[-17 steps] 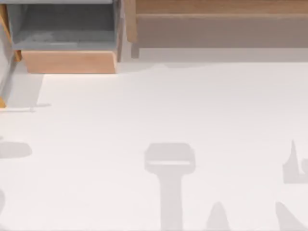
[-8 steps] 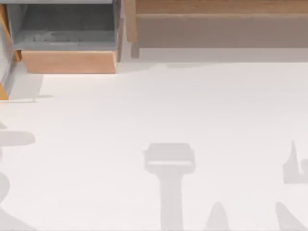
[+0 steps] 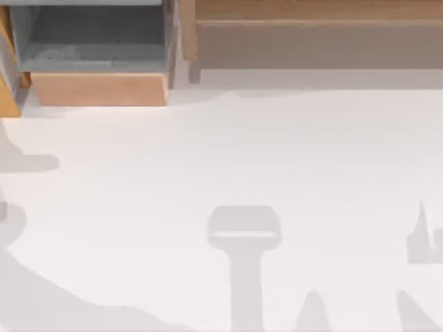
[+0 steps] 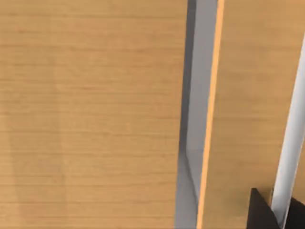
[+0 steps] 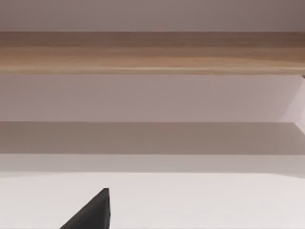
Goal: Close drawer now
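Drawer's still sticking out, partly pushed in already

The drawer (image 3: 99,88) sits at the far left corner of the table (image 3: 228,159), pulled out, so you can see its grey floor behind the tan front panel. To my eye the closing is already under way. The left gripper (image 4: 274,214) is right up close to wooden panels, the right gripper (image 5: 90,212) faces the wide ledge (image 3: 318,41) from over the table. Can't tell how wide either pincer is.

White table (image 3: 277,152) carries the drawer (image 3: 100,88) and wooden ledge (image 3: 318,41).
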